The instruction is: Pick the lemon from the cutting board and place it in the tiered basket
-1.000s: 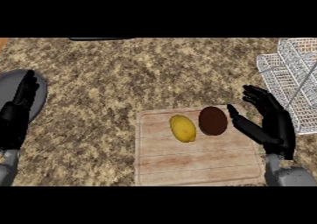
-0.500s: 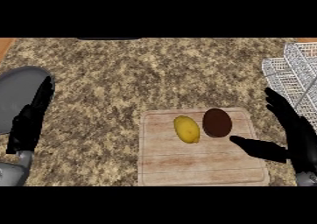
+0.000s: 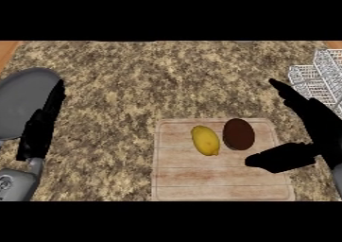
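A yellow lemon (image 3: 205, 140) lies on the wooden cutting board (image 3: 201, 179), left of a dark brown oval object (image 3: 238, 133). My right hand (image 3: 320, 127) hovers at the board's right edge, open, fingers stretched toward the far side and the thumb (image 3: 278, 158) reaching over the board below the brown object. It touches neither item. The white wire tiered basket (image 3: 324, 78) stands at the right edge, partly cut off. My left hand (image 3: 43, 125) shows edge-on at the far left, fingers straight, holding nothing.
The speckled brown counter (image 3: 153, 80) spreads around the board. A strip of orange wood (image 3: 3, 52) shows at the upper left corner. My grey left forearm (image 3: 17, 101) shows at the lower left corner.
My right hand has shifted right and forward, with its thumb now spread over the board. The left arm has swung inward and turned edge-on. Lemon and brown object have not moved.
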`<state>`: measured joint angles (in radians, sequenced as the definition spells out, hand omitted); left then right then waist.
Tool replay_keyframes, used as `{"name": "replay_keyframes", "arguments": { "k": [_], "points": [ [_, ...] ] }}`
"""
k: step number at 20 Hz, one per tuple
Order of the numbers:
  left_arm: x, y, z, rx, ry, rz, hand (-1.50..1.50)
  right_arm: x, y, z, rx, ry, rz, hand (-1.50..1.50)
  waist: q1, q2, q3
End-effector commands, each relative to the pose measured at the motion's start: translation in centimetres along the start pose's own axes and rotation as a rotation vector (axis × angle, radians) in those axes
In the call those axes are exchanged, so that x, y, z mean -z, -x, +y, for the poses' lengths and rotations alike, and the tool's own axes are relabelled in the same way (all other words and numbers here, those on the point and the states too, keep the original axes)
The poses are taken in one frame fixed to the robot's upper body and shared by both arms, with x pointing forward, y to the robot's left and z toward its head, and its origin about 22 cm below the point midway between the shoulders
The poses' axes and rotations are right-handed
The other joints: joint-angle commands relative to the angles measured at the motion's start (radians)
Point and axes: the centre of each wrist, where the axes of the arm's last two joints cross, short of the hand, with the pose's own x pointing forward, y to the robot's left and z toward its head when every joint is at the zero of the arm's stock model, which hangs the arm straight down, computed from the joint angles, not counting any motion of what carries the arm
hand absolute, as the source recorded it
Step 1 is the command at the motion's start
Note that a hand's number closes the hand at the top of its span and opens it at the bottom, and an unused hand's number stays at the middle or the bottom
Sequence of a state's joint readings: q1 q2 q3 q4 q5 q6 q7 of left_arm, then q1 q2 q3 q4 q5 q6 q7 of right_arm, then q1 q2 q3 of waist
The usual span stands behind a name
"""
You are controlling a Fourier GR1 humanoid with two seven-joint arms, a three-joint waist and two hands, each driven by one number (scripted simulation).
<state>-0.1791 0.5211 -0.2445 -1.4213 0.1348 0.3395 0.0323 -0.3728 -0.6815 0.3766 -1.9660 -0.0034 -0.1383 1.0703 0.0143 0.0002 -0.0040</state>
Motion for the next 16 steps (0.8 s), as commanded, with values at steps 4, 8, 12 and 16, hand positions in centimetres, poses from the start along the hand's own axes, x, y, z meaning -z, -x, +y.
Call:
{"name": "replay_keyframes", "arguments": {
  "k": [4,8,12,16],
  "points": [
    [-0.1,-0.3,-0.2,0.010,0.007,-0.024,0.00,2.8,-5.0,1.4,-0.053,-0.061,0.199,-1.50,0.017,0.001,0.002],
    [0.1,-0.1,-0.2,0.022,0.001,-0.022,0.00,4.6,-4.9,3.0,-0.092,-0.140,0.260,-1.50,0.009,0.001,0.003],
    [0.5,-0.4,0.3,0.003,-0.005,-0.005,0.00,4.0,-5.5,5.1,-0.137,-0.148,0.300,-1.50,-0.004,-0.003,0.002],
    [0.1,-0.4,-0.7,-0.003,0.010,0.003,0.00,5.2,-4.3,5.8,-0.176,-0.183,0.335,-1.50,-0.008,-0.002,0.003]
  ]
}}
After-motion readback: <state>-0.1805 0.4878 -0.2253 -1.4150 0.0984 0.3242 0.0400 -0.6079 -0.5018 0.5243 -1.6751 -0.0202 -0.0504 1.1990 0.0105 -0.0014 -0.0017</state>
